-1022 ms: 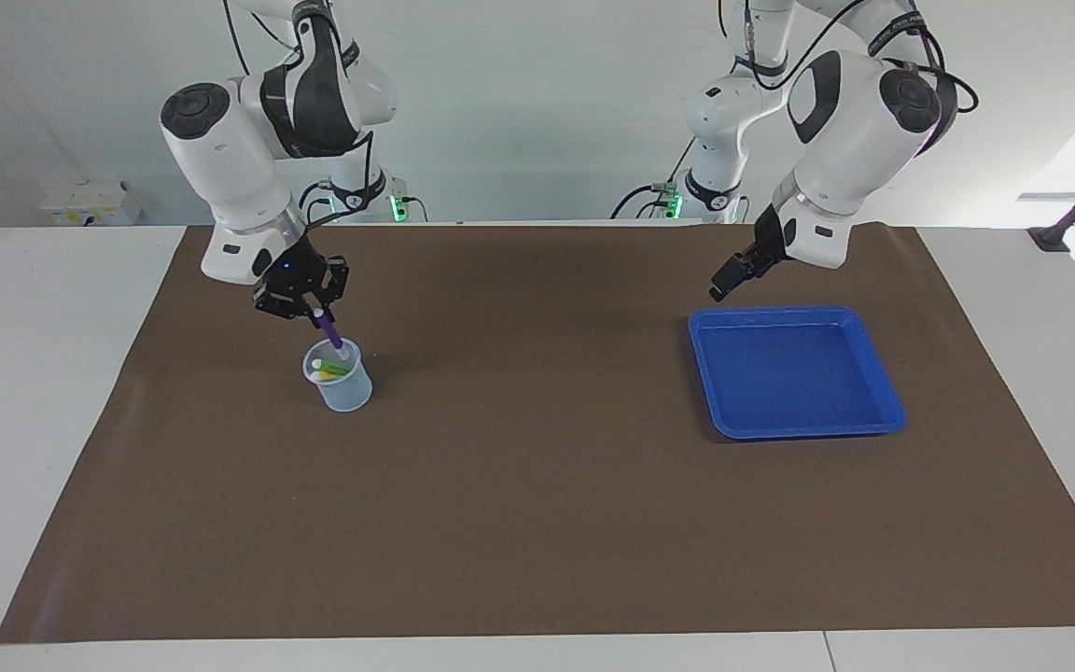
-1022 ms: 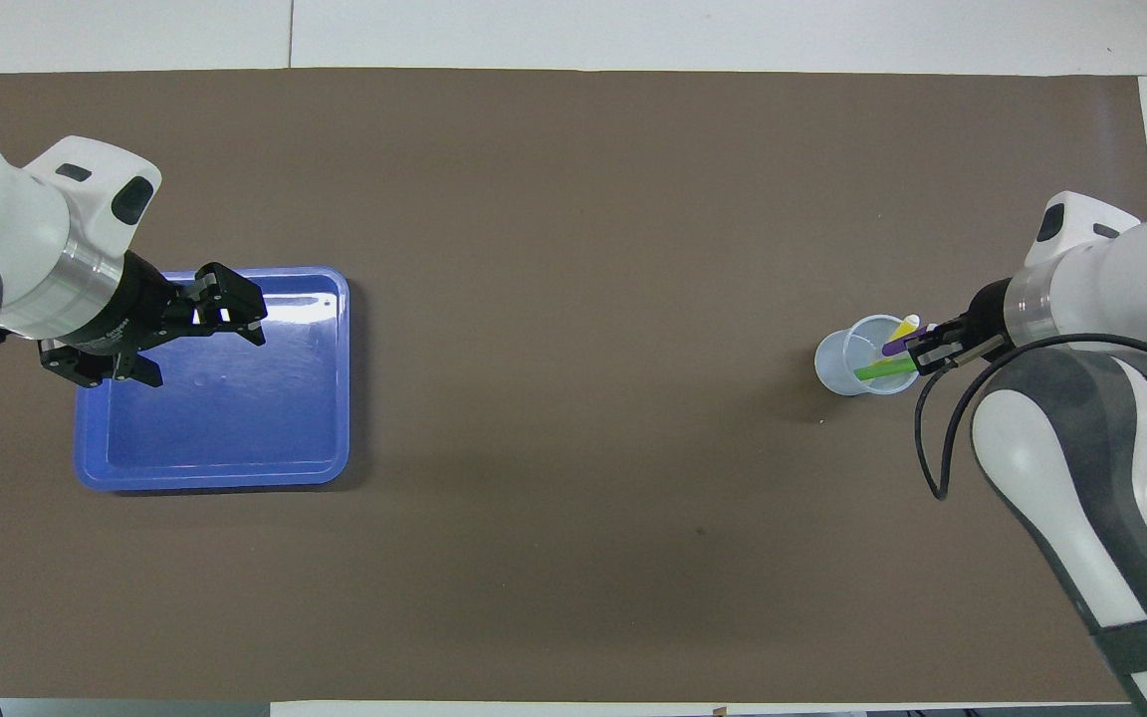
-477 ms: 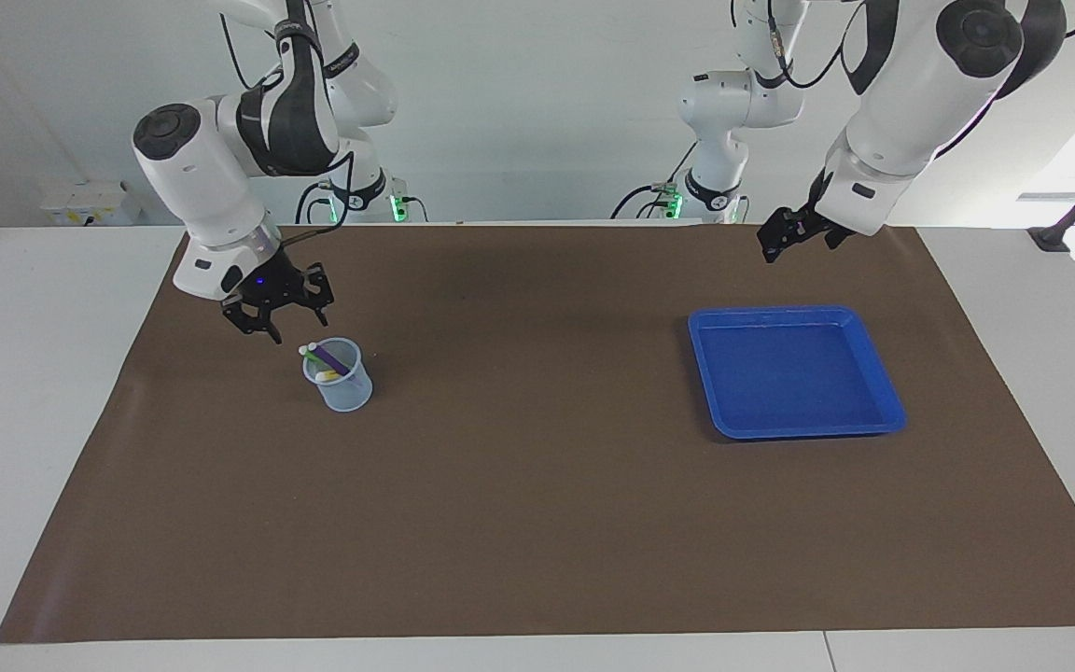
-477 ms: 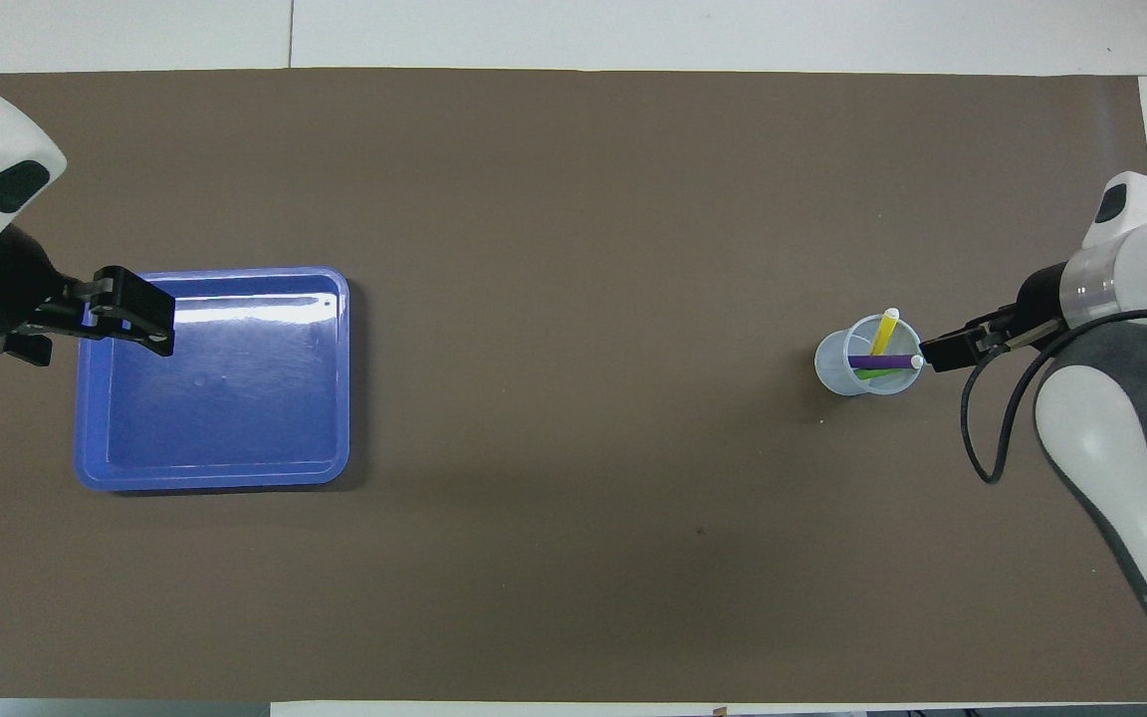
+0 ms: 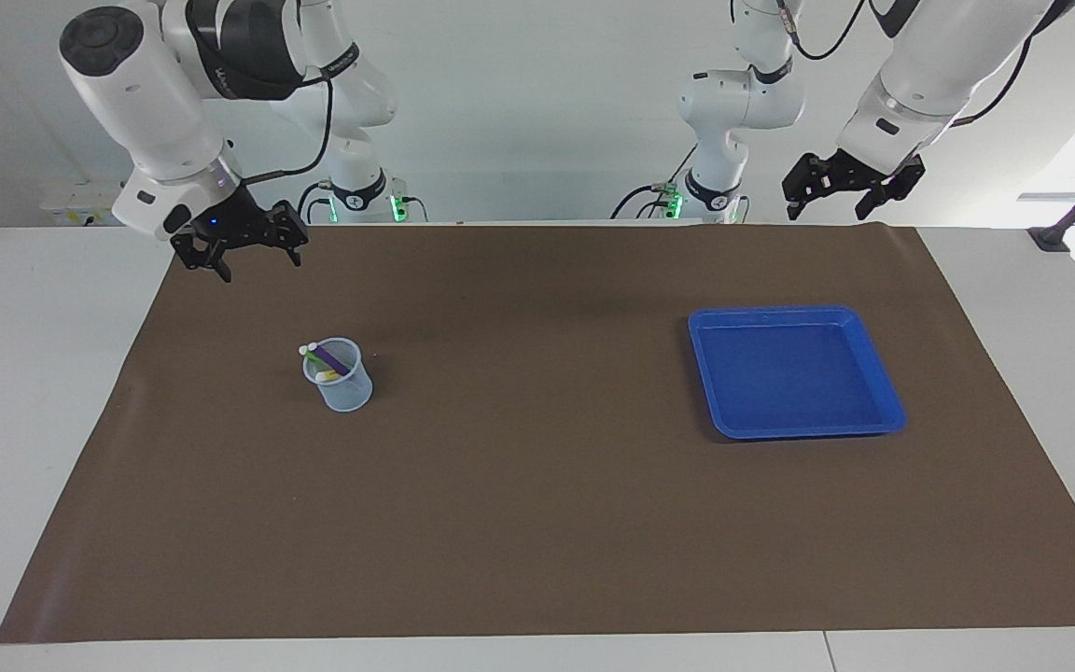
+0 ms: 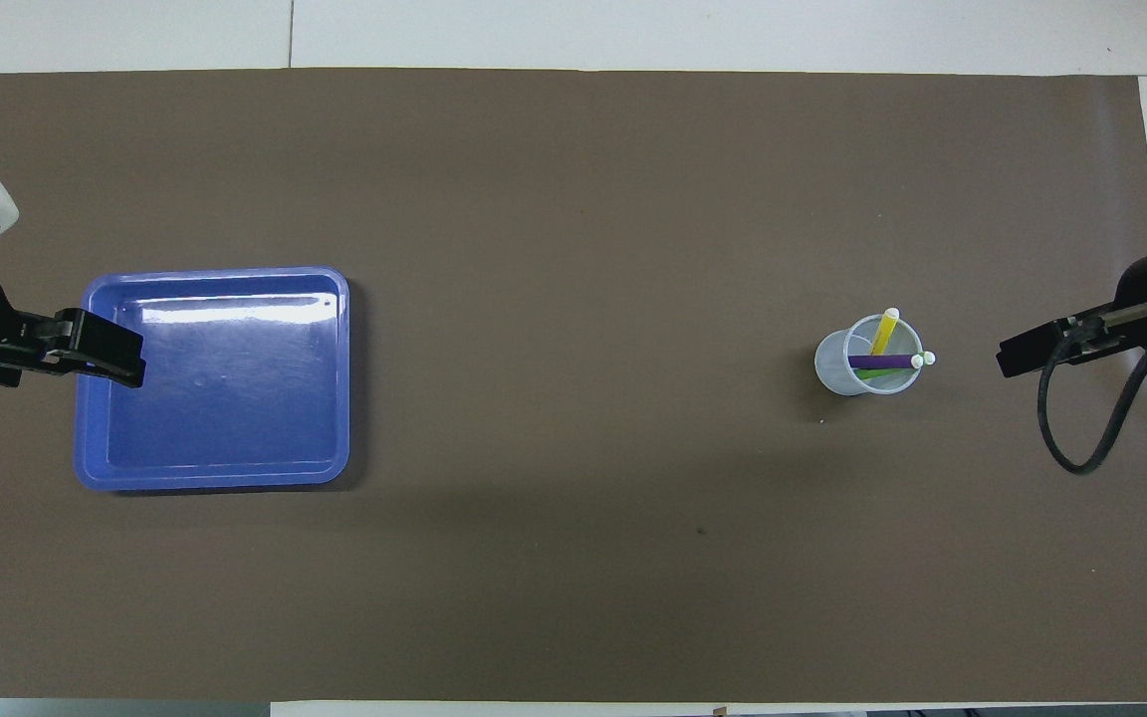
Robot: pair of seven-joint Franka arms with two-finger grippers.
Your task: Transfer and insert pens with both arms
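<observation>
The pens stand together in a clear cup (image 5: 339,375) on the brown mat (image 5: 537,523), toward the right arm's end of the counter (image 5: 34,373). The cup serves as landmark. The purple pen (image 6: 882,360) lies across the cup's mouth, its long axis running along the counter's length and its pale end at the rim toward the right arm's end. The green pen (image 6: 880,373) sits beside it, lower in the cup, angled slightly. The yellow pen (image 6: 884,331) leans with its pale end pointing away from the robots.

The right end effector (image 5: 239,245) is raised above the mat's edge, on the robots' side of the cup and well apart from it; fingers spread, holding nothing. The left end effector (image 5: 841,187) is raised near the mat's edge at the left arm's end, well apart from the cup; fingers spread, holding nothing.

A blue tray (image 5: 859,425) lies on the mat toward the left arm's end, well apart from the cup. The counter is white; a pale wall stands at the robots' end.
</observation>
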